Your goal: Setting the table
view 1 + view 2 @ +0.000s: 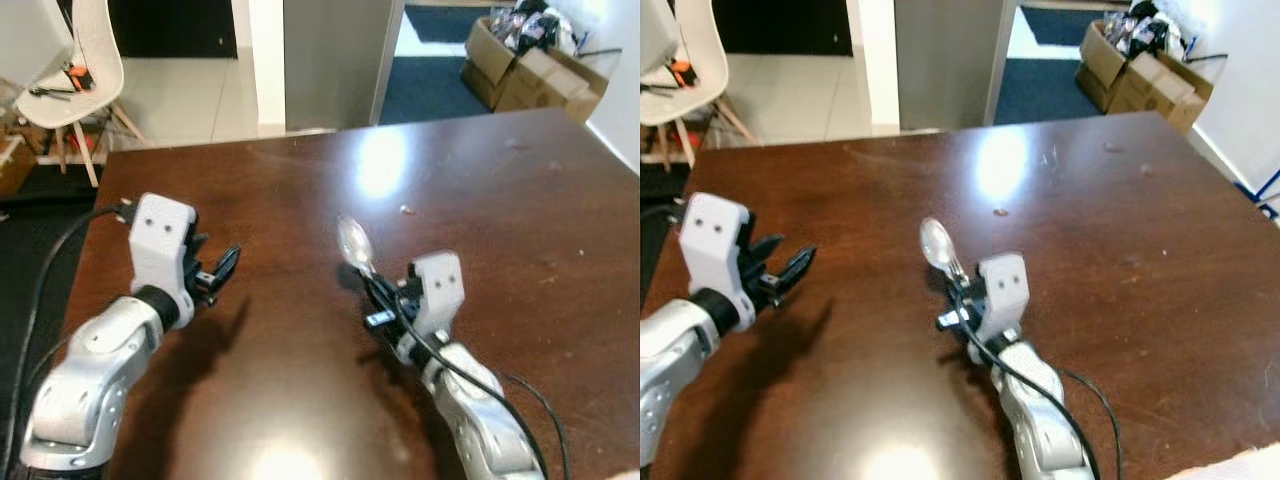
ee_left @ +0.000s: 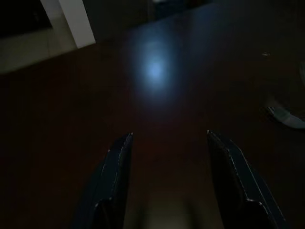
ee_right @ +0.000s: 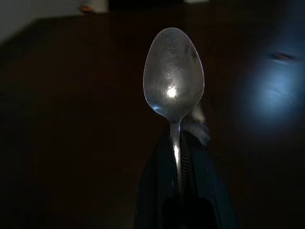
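Spoon (image 3: pixel 174 78) stands pinched by its handle in the right tool (image 1: pixel 378 292) above the dark desk (image 1: pixel 500 200), while the left tool (image 1: pixel 222 265) hovers with fingers spread.

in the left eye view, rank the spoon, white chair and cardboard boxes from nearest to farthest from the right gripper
1. Spoon: held in the right gripper, bowl sticking out past the fingertips over the table.
2. White chair: past the table's far left corner, nearer than the boxes.
3. Cardboard boxes: on the floor past the table's far right corner.
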You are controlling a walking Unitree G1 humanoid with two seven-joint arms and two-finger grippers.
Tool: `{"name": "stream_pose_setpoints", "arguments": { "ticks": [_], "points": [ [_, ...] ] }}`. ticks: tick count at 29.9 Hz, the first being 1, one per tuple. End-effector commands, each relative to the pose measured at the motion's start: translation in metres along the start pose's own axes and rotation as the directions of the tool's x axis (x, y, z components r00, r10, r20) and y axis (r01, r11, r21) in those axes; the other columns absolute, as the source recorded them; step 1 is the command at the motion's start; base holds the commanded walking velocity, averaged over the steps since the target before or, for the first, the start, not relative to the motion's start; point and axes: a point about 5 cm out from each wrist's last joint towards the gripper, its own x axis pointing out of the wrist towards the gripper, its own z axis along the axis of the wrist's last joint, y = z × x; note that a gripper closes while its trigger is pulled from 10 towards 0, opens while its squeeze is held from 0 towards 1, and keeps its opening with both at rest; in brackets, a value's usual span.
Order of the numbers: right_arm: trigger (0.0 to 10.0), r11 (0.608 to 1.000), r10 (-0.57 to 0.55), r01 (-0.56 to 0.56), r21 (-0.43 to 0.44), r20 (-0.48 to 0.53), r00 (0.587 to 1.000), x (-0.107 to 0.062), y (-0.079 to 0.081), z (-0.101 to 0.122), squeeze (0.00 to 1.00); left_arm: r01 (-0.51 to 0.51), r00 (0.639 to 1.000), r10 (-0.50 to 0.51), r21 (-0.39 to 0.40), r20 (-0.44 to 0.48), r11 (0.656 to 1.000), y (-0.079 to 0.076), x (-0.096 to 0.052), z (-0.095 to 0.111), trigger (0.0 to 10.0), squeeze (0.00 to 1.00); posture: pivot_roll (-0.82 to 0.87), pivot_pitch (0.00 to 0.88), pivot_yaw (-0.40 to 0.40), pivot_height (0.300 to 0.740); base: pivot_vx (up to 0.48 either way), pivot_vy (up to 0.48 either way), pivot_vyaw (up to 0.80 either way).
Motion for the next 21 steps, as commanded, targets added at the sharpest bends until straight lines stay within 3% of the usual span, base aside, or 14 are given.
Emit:
{"name": "stream_pose_setpoints", "arguments": {
  "ticks": [1,3,5,9,19,21],
  "points": [
    [10.0,0.997,-0.074,0.073,-0.026,-0.006,0.997,-0.009,-0.011,-0.004,0.0,-0.014,1.0,0.015,0.004,-0.022,1.0,-0.001,0.0,-0.009,10.0,0.0,-0.05,0.0,0.122,0.74,0.0,0.0,0.0],
    [10.0,0.992,-0.122,0.121,-0.043,-0.012,0.992,-0.014,-0.018,-0.007,0.0,-0.023,0.999,0.023,0.004,-0.026,1.0,-0.002,0.002,-0.012,10.0,0.0,-0.06,0.0,0.131,0.74,0.0,0.0,0.0],
    [10.0,0.969,-0.236,0.234,-0.081,-0.021,0.972,-0.026,-0.036,-0.013,0.0,-0.05,0.998,0.051,0.013,-0.045,0.999,-0.002,0.007,-0.021,10.0,0.0,-0.07,0.0,0.131,0.74,0.0,0.0,0.0],
    [10.0,0.958,-0.278,0.278,-0.073,0.005,0.96,-0.022,-0.045,-0.006,0.0,-0.027,0.999,0.027,-0.001,-0.028,1.0,-0.007,0.011,-0.019,10.0,0.0,-0.07,0.0,0.118,0.74,0.0,0.0,0.0],
    [10.0,0.963,-0.205,0.219,-0.156,0.1,0.974,-0.008,-0.032,0.013,0.0,-0.045,0.999,0.045,0.007,-0.028,0.999,-0.009,0.009,-0.03,10.0,0.0,-0.07,0.0,0.087,0.74,0.0,0.0,0.0],
    [10.0,0.962,-0.213,0.226,-0.153,0.099,0.972,-0.004,-0.036,0.016,0.0,-0.101,0.994,0.101,0.008,-0.052,0.995,-0.005,0.008,-0.039,10.0,0.0,-0.08,0.0,0.082,0.74,0.0,0.0,0.0]
  ]
}}
